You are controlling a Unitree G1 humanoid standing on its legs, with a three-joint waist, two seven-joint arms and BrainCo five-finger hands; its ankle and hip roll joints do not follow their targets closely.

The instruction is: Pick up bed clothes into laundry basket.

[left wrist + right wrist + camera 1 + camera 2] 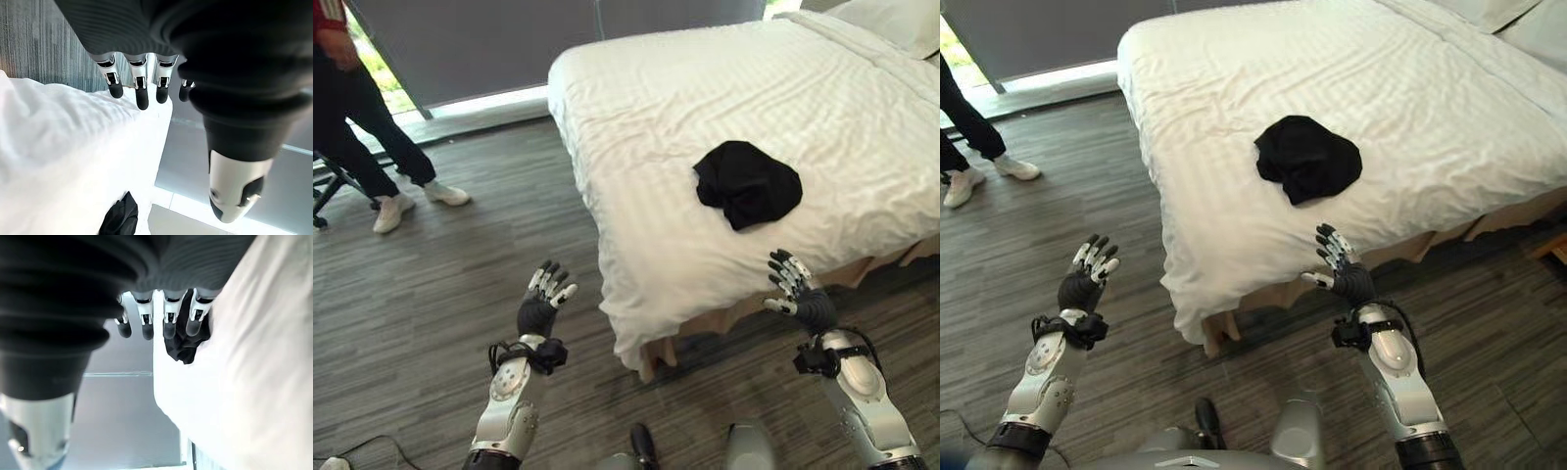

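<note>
Left eye view: a crumpled black garment [747,183] lies in a soft, lumpy heap on the bed [656,137], near the foot edge and apart from both hands. The bed wears a white sheet with faint woven stripes; its far side and a pillow [893,20] are cut off at the frame's edge. The left hand [541,305] is raised over the grey wood-grain floor [421,294] beside the bed's corner, fingers straight and spread, holding nothing. The right hand [795,287] is up just before the sheet's hanging edge, below the garment, fingers relaxed and empty. A person [357,117] in dark trousers and white shoes is at the far left, the upper body cut off.

Right eye view: same layout; the garment [1308,157] shows folds but no clear shape.

Left wrist view: straight fingers [142,85] point past the white bed corner; a dark scrap [120,218] is hard to identify.

Right wrist view: loose fingers [168,318] partly cover the black garment [182,350] on the sheet's edge.
</note>
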